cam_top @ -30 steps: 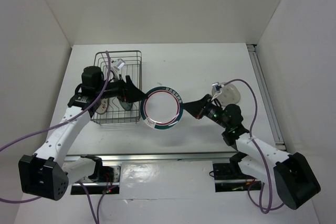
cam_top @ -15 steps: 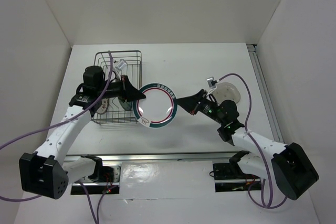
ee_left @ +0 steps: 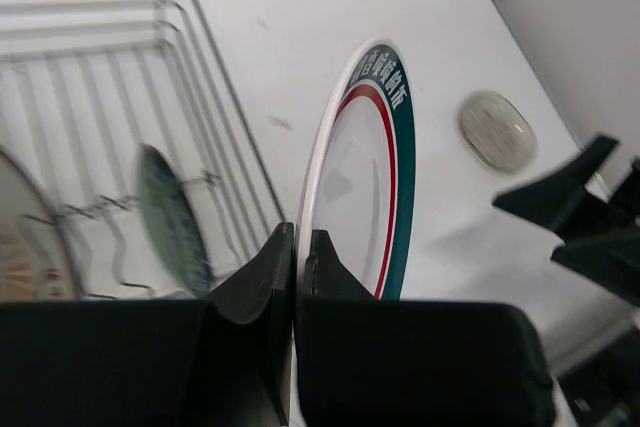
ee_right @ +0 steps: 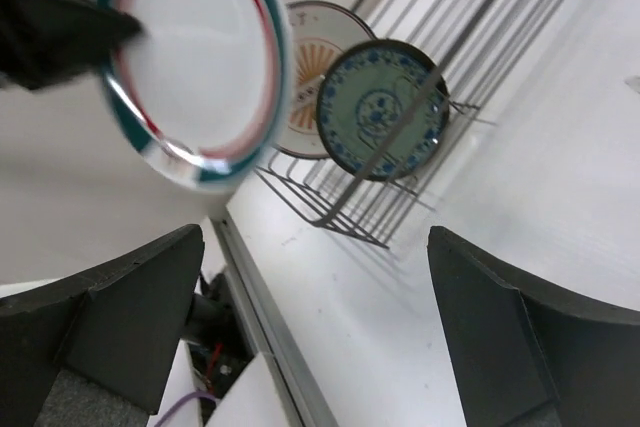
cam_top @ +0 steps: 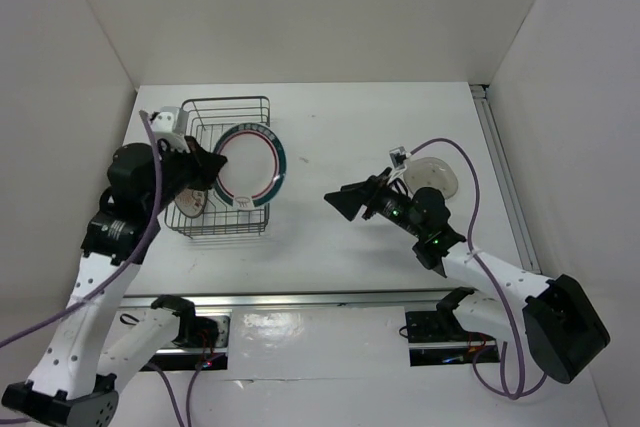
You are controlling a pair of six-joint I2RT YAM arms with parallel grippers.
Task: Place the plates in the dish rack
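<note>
Right end effector (cam_top: 345, 202): jaws spread wide and empty, hanging over the middle of the worktop (cam_top: 350, 127), pointing toward the left edge.
Racked plates: the sunburst plate (ee_right: 305, 67) and the teal patterned plate (ee_right: 380, 112) stand on edge side by side in the near part of the dish rack (cam_top: 230, 99). The sunburst plate is on the side nearer the worktop's left edge.
Left end effector (cam_top: 205, 169): closed on the rim of the ringed plate (cam_top: 250, 165), one finger on each face, as the left wrist view shows.
Ringed plate: white with a teal and red rim band, held on edge in the air by its rim. From above it overlaps the rack's right side. The right wrist view shows it apart from the two racked plates.
Beige plate (cam_top: 432, 175): lies flat on the worktop toward the right edge, behind the right end effector and well apart from the rack.
Dish rack: dark wire basket on the left half of the worktop, reaching toward the far edge. Its far part holds no plate.
</note>
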